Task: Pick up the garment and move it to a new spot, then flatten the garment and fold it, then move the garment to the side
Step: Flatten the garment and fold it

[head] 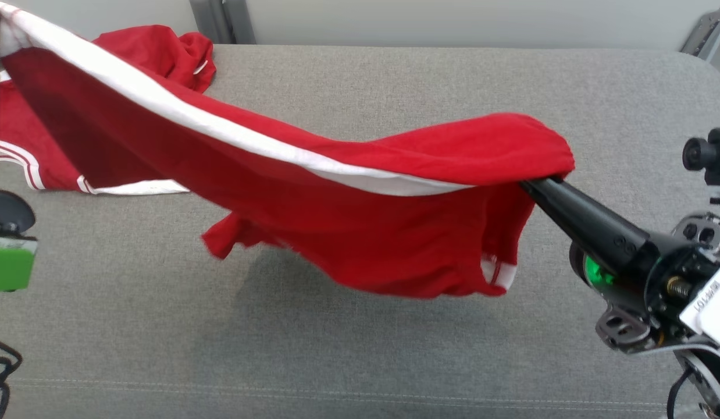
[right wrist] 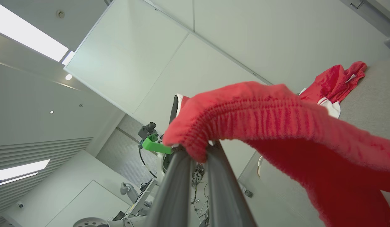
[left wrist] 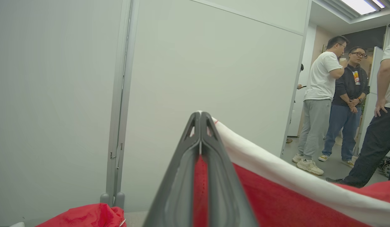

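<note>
Head view: left gripper [left wrist: 200,116] and right gripper [head: 537,189] both have jaws pinched shut on the garment [head: 366,244], stretching it mid-air, I'm guessing to flatten it.

Grey woven fabric covers the surface [head: 395,349], with a stitched seam along its near edge. Another red garment [head: 156,55] lies bunched at its far left corner.

red garment [right wrist: 261,113] in the closed right gripper [right wrist: 199,155], grey table [right wrist: 371,94] beyond
</note>
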Motion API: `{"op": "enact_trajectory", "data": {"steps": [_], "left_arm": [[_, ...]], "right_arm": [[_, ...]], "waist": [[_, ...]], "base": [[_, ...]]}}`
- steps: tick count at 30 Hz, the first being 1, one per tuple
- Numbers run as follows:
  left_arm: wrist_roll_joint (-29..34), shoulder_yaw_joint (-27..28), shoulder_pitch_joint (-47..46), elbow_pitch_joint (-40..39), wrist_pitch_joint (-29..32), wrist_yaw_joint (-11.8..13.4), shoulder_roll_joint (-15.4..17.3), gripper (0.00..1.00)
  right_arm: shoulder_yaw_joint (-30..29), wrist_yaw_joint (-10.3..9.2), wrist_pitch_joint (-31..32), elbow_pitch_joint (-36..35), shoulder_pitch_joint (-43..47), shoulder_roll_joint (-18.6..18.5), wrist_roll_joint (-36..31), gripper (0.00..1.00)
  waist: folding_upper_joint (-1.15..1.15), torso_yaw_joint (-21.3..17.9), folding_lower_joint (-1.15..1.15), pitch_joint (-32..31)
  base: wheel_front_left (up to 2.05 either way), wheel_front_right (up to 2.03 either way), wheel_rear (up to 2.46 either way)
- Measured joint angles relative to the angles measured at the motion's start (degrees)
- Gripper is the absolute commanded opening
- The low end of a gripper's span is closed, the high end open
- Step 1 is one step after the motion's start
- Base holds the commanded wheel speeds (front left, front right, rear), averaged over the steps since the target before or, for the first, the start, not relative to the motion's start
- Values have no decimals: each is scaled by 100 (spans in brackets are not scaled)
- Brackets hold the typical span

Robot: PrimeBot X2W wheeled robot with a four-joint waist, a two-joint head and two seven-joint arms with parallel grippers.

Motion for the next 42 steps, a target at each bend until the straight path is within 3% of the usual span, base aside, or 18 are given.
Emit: {"op": "enact_trajectory", "data": {"steps": [5, 9, 15, 20, 29, 42], "left_arm": [[-55, 495, 348, -627, 189, 109, 230, 0], [-252, 661, 708, -823, 419, 171, 235, 0], [-615, 219, 1097, -595, 658, 172, -11, 0], [-636, 11, 1070, -248, 709, 172, -143, 0], [-650, -267, -135, 388, 801, 145, -330, 0], [-601, -605, -1652, 1497, 910, -75, -635, 0]], "right_arm": [[-37, -58, -230, -672, 558, -13, -1, 0], [-119, -182, -475, -862, 1012, 47, 1, 0], [-129, -244, -743, -530, 1677, 118, 43, 0], [-238, -245, -916, -148, 1727, 187, 34, 0], [-393, -288, -1212, 673, 771, 582, -81, 0], [-189, -301, -1258, 1700, -912, 847, -420, 0]], "waist": [[0, -12, 0, -63], [0, -40, 0, 78], [0, -98, 0, 451], [0, -177, 0, 815], [0, -453, 0, 1582], [0, -685, 0, 2573]], "base": [[0, 0, 0], [0, 0, 0], [0, 0, 0], [0, 0, 0], [0, 0, 0], [0, 0, 0]]}}
